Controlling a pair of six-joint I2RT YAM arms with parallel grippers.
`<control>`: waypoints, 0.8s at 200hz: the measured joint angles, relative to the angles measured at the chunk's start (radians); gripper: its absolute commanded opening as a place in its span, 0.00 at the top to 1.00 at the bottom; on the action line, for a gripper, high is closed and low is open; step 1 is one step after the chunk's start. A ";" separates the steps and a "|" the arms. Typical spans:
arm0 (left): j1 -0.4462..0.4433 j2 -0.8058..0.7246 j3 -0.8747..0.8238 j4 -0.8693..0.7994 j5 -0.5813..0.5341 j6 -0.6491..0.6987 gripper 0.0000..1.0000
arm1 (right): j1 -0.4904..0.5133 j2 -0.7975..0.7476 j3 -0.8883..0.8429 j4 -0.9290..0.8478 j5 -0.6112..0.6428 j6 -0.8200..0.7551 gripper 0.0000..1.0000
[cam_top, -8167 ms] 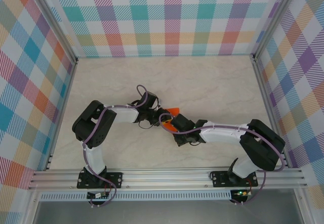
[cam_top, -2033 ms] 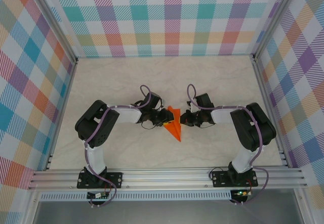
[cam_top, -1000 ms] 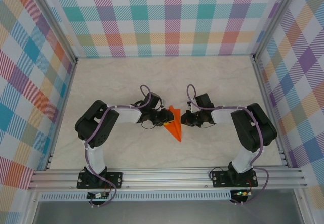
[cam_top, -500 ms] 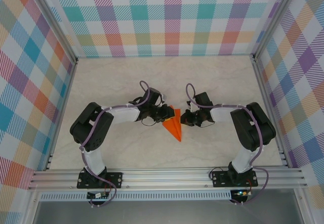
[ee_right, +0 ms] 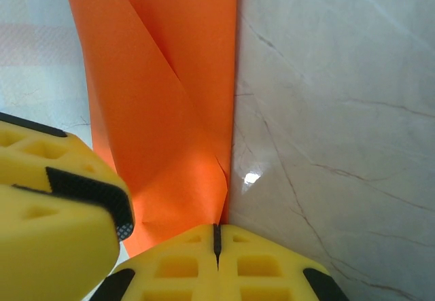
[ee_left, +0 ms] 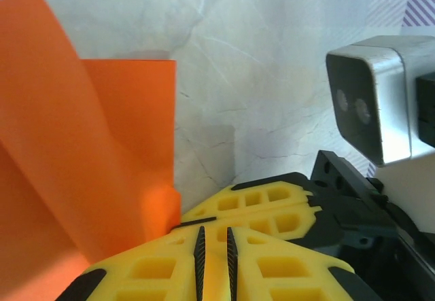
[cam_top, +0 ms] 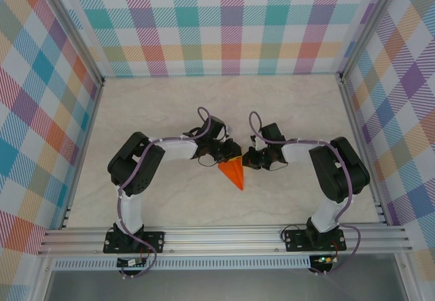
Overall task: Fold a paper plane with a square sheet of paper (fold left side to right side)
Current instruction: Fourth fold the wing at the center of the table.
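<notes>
Right fingers [ee_right: 170, 267] are closed at the edge of the orange paper [cam_top: 233, 172]. Left fingers [ee_left: 279, 274] sit nearly closed beside it; whether they grip it is unclear

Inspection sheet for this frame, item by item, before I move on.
Surface: pale, veined marble-look tabletop, one light glint beside the paper.
Job's things: bright orange folded paper, creased to a point aimed toward the arm bases, between the grippers.
Clutter: nothing seen.
Grippers: left gripper jaws nearly together at the paper, grip unclear; right gripper shut at the paper's edge.
Cables: purple cables looped above both wrists, off the paper.
Surroundings: pastel checked walls; aluminium rail in front.
</notes>
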 measured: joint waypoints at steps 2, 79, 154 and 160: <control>0.000 0.000 0.000 -0.001 -0.001 0.000 0.82 | 0.000 0.000 0.000 -0.001 0.000 0.000 1.00; -0.001 0.027 0.000 -0.010 -0.028 0.011 0.82 | 0.005 0.005 0.017 -0.029 0.010 -0.004 1.00; -0.001 0.030 -0.027 -0.016 -0.047 0.017 0.82 | 0.006 0.006 0.024 -0.040 0.014 -0.007 1.00; -0.001 0.030 -0.030 -0.010 -0.047 0.017 0.82 | 0.006 0.006 0.024 -0.039 0.014 -0.007 1.00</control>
